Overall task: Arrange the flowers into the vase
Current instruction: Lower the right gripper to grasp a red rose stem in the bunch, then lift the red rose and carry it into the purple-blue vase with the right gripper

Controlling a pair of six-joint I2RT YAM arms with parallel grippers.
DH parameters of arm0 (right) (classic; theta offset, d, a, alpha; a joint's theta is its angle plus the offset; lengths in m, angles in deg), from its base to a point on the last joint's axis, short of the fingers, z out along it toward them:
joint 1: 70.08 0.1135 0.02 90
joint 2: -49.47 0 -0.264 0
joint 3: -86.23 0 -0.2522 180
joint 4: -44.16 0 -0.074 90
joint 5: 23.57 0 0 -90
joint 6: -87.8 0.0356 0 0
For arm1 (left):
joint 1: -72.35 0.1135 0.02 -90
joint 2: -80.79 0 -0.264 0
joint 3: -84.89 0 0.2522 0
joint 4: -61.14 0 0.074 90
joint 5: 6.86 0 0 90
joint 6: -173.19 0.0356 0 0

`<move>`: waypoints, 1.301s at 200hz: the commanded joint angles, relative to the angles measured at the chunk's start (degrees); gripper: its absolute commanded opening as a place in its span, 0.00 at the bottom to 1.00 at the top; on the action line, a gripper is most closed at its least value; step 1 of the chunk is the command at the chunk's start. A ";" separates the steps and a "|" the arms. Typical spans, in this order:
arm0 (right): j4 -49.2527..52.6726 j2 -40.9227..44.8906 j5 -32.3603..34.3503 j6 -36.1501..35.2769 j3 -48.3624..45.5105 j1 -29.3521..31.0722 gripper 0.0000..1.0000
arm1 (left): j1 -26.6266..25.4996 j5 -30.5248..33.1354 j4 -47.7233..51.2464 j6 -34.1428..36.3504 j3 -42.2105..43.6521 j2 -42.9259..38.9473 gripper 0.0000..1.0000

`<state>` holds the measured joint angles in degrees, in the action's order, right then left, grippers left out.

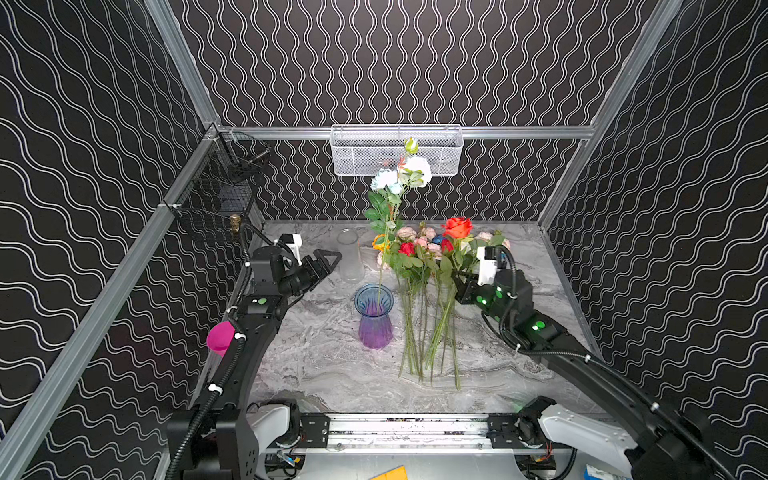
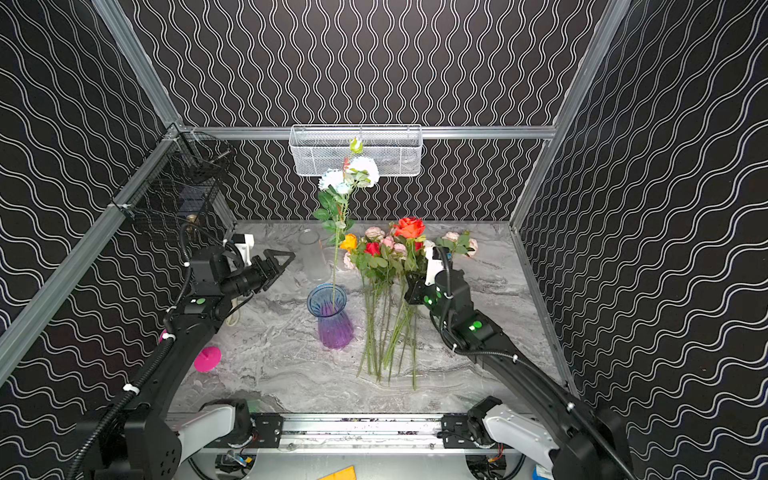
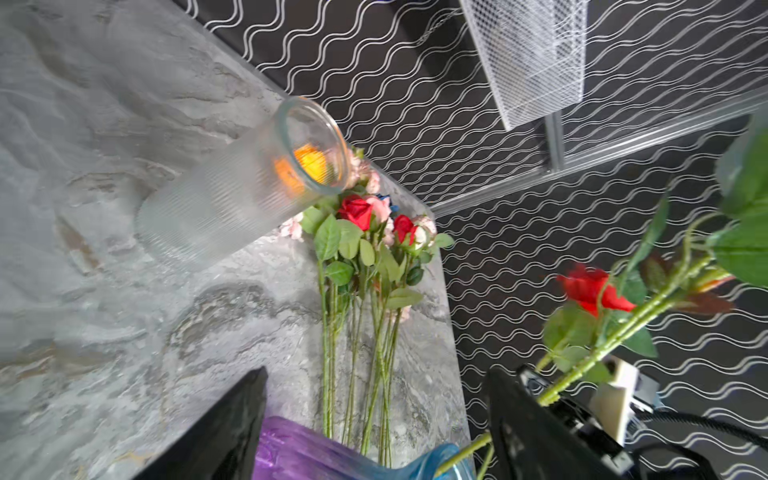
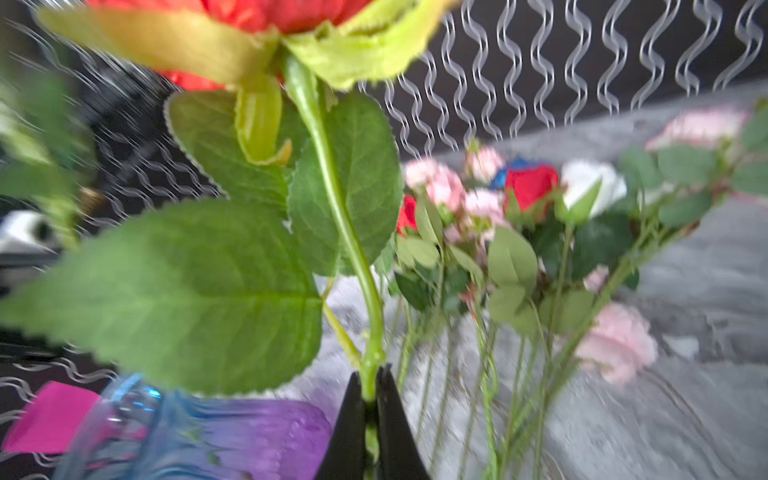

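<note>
Black left gripper (image 1: 332, 260), at nine o'clock on the marble table (image 1: 324, 374), hangs empty with its jaws apart beside a clear glass vase (image 1: 350, 255). At centre, a blue-and-purple vase (image 1: 374, 320) holds tall stems with white and pale-blue heads (image 1: 417, 166). Just at its three o'clock the loose flowers (image 1: 415, 324) lie flat, stems toward six o'clock, heads toward twelve. Further right, the right gripper (image 4: 371, 390) is clamped on a red rose (image 1: 457, 227) below its leaves, stem near upright. The coloured vase's mouth lies at nine o'clock from that rose, past the pile, so the right arm looks best placed to carry it across.
</note>
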<state>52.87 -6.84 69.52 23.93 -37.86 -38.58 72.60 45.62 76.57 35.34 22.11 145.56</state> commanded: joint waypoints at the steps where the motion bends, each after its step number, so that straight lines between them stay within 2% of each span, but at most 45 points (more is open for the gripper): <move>1: -10.10 3.75 1.90 -0.37 -0.93 0.39 0.00 | 0.03 -2.74 -7.46 -2.91 0.78 -0.69 0.85; 32: -14.35 6.64 2.90 -3.86 0.77 2.66 0.00 | -0.02 -1.77 -14.11 -5.26 3.66 -3.70 0.86; 57: -18.21 6.77 4.71 -8.52 3.19 7.49 0.00 | -0.04 -1.50 -15.37 -5.46 4.06 -5.35 0.86; 70: -20.26 5.92 7.12 -11.96 5.20 11.48 0.00 | 0.05 1.85 -10.79 -3.05 3.27 -6.58 0.87; 86: -21.33 3.88 8.82 -16.74 9.26 16.18 0.00 | 0.07 9.61 0.00 0.29 1.20 -7.71 0.88; 103: -23.19 0.91 8.08 -19.72 13.27 18.98 0.00 | 0.10 15.59 8.58 2.53 -1.62 -7.58 0.90; 117: -23.32 -2.14 6.76 -20.53 17.86 19.84 0.00 | 2.46 18.13 12.47 2.95 -2.90 -6.99 0.93; 151: -27.28 -10.91 4.64 -25.50 24.29 22.05 0.00 | 4.98 12.42 8.57 0.41 -1.17 -5.60 0.93; 174: -27.55 -18.54 5.84 -29.93 29.52 22.71 0.00 | 6.27 10.24 5.90 -1.48 0.24 -5.36 0.92; 196: -27.05 -24.04 7.01 -30.94 32.19 23.23 0.00 | 7.32 7.95 5.24 -1.25 -0.38 -4.60 0.92; 232: -27.74 -28.81 8.15 -29.75 30.39 24.19 0.00 | 9.15 4.65 1.08 -3.90 1.11 -3.89 0.91; 260: -27.28 -29.38 8.61 -27.58 27.00 25.42 0.02 | 9.59 3.58 0.22 -4.58 1.36 -3.45 0.90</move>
<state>27.86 -35.87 77.06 -5.03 -8.77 -14.12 81.76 51.85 80.75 32.41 23.34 141.87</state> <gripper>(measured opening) 0.071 0.904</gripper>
